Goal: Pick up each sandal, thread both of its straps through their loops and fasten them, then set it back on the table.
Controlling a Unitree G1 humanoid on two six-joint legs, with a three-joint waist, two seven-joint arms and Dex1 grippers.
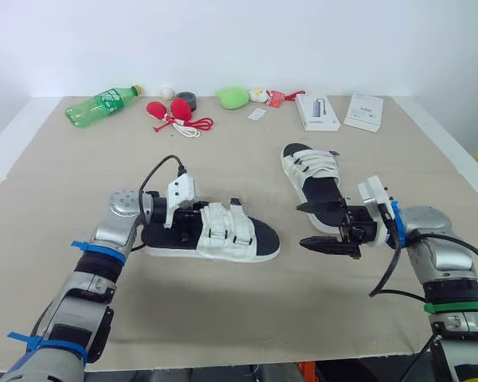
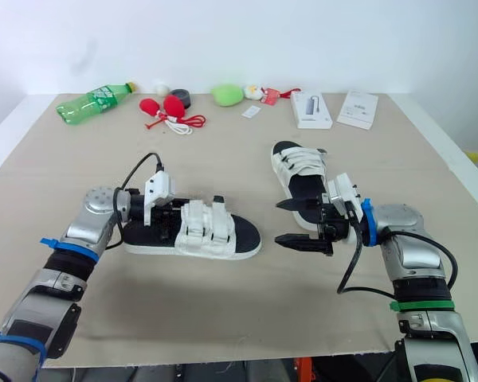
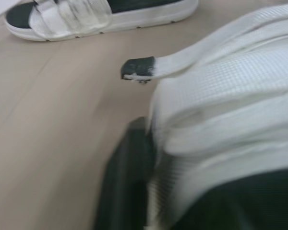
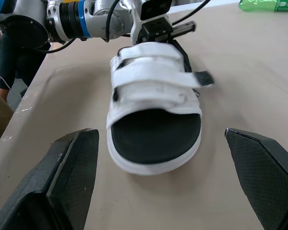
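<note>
A white sandal with a black footbed (image 1: 223, 235) lies on its sole on the beige table (image 1: 223, 318), toe pointing right. Both its straps lie across the foot, and one dark strap tip (image 4: 204, 78) sticks out sideways. My left gripper (image 1: 169, 227) is at its heel end, closing on the side edge of the white upper. My right gripper (image 1: 306, 225) hovers just past the toe, wide open and holding nothing, its fingers (image 4: 67, 172) spread to either side of the sandal. The second white sandal (image 1: 309, 169) lies further back on the right with both straps across it, its heel close to my right gripper's upper finger.
Along the table's far edge lie a green bottle (image 1: 99, 105), red items with a cord (image 1: 174, 113), a dark roll (image 1: 186, 100), a green lump (image 1: 233, 97) and two white boxes (image 1: 317, 111) (image 1: 363, 111). Bare cloth spans the front.
</note>
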